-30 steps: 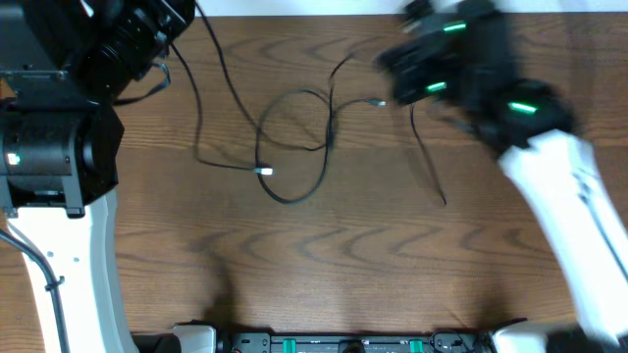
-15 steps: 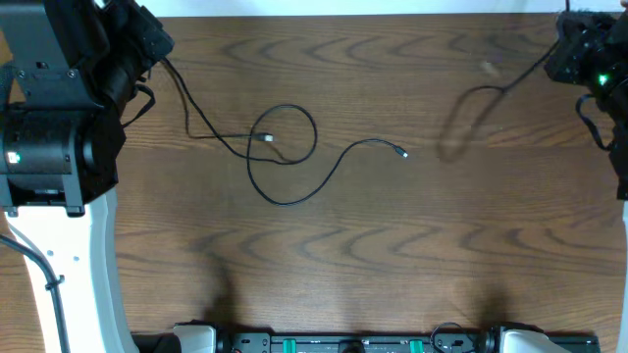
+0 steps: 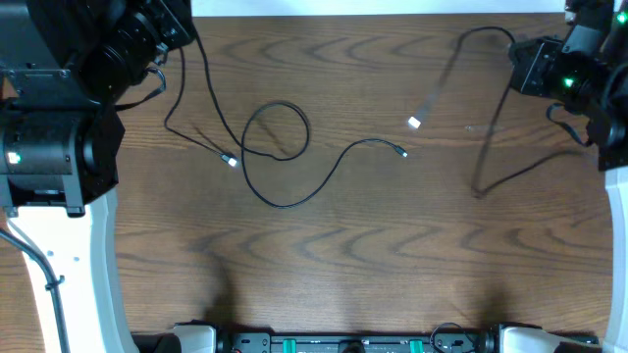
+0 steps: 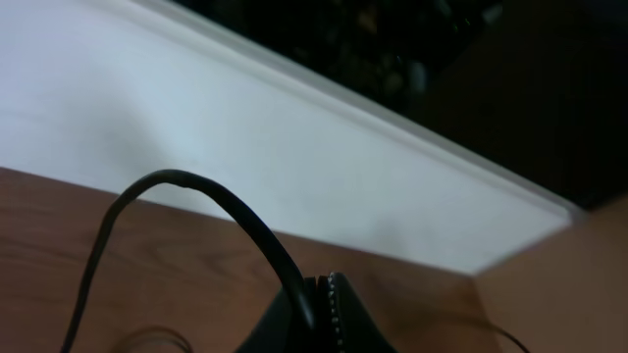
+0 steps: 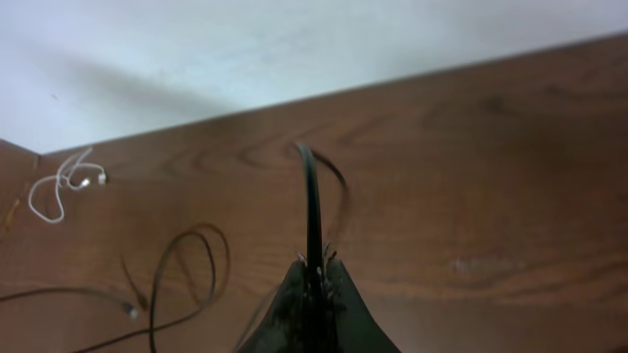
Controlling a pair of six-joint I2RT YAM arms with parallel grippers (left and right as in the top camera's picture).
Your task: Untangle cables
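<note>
**Gripping on both sides**

Right wrist view alone shows the white cable (image 5: pixel 57 191), a small tangle near the bench's (image 3: pixel 343 275) far edge; the overhead view does not show it. Left tool (image 4: pixel 319 306) is closed on the left black cable (image 4: pixel 201 186), which drops to a plug just beside its own loop lying mid-bench. Right tool (image 5: pixel 314 273) is clamped on the right black cable (image 5: pixel 311 196), lifted off the wood, its pale plug well apart from the loop.
</note>
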